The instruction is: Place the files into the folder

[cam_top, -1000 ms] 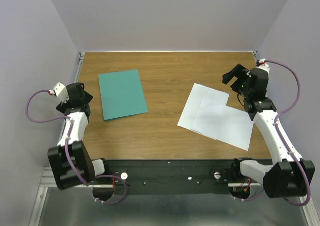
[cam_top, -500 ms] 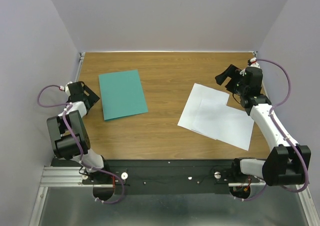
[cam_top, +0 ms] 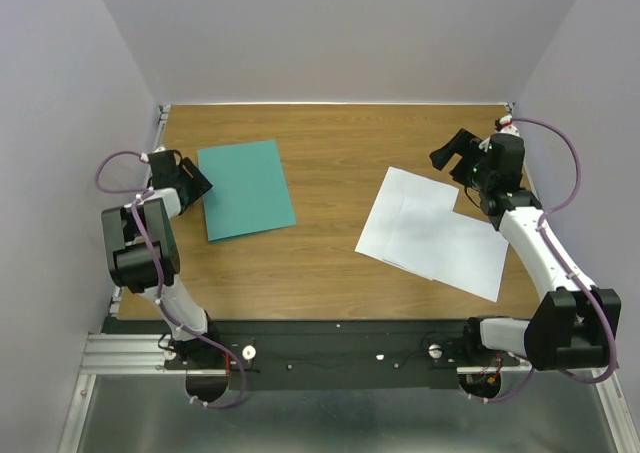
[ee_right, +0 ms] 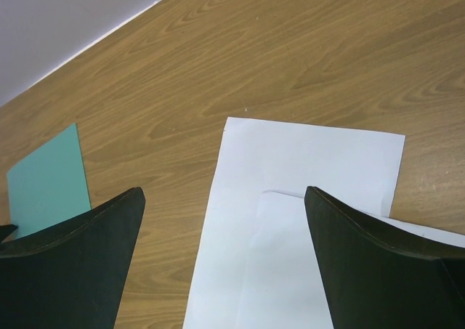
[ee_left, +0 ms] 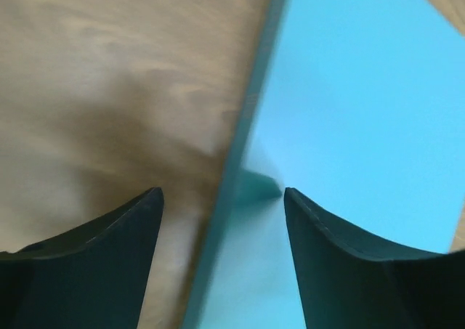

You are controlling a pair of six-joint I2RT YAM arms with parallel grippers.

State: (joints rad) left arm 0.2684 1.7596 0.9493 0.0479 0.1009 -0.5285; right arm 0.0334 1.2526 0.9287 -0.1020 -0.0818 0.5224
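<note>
Left gripper (ee_left: 221, 195) has reached the folder (cam_top: 245, 188) edge, jaws parted; right gripper (ee_right: 224, 191) hangs unclenched over the files (cam_top: 430, 235).

A brown wood-grain rectangular tabletop (cam_top: 330, 138) fills the middle of the overhead view, its grain running left to right. Three plain pale lilac-grey walls close it in: a back wall (cam_top: 340, 33), a left wall (cam_top: 60, 83) and a right wall (cam_top: 590, 53). A thin white strip (cam_top: 330, 104) runs where the back wall meets the wood. Below the table's near edge lie a ribbed aluminium rail (cam_top: 110, 353) and a dull grey metal surface (cam_top: 330, 423). The light is soft and even, with only faint shadows.
</note>
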